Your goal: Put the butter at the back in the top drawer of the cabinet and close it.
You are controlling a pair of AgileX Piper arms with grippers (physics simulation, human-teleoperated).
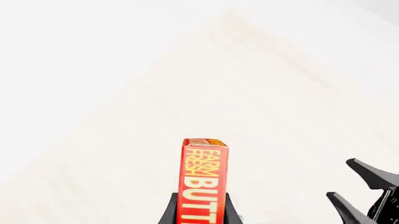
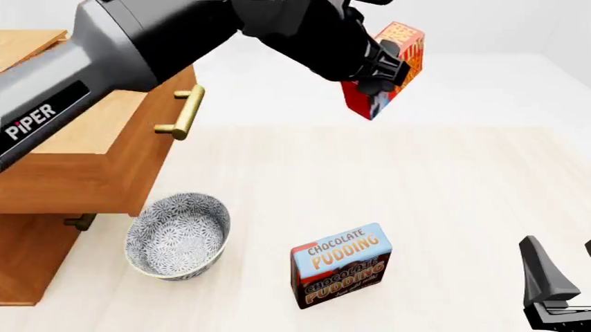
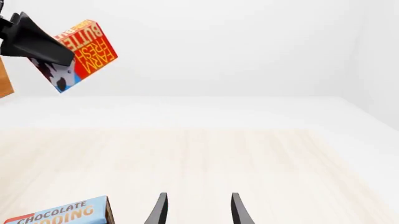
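The butter (image 2: 399, 59) is a small red box with yellow lettering, held tilted in the air above the back of the table. My left gripper (image 2: 388, 66) is shut on it; in the left wrist view the butter (image 1: 203, 172) sits between the two black fingers. It hangs to the right of the top drawer (image 2: 138, 149), which stands pulled out of the cabinet (image 2: 28, 266), brass handle (image 2: 185, 111) forward. The right wrist view shows the butter (image 3: 87, 51) high up. My right gripper (image 3: 198, 210) is open and holds nothing, low at the table's near right.
A patterned bowl (image 2: 177, 235) sits on the table just in front of the open drawer. The Chocolate Pudding box (image 2: 342, 266) stands upright near the front middle, left of my right gripper (image 2: 554, 294). A lower drawer handle (image 2: 82, 222) shows under the open drawer.
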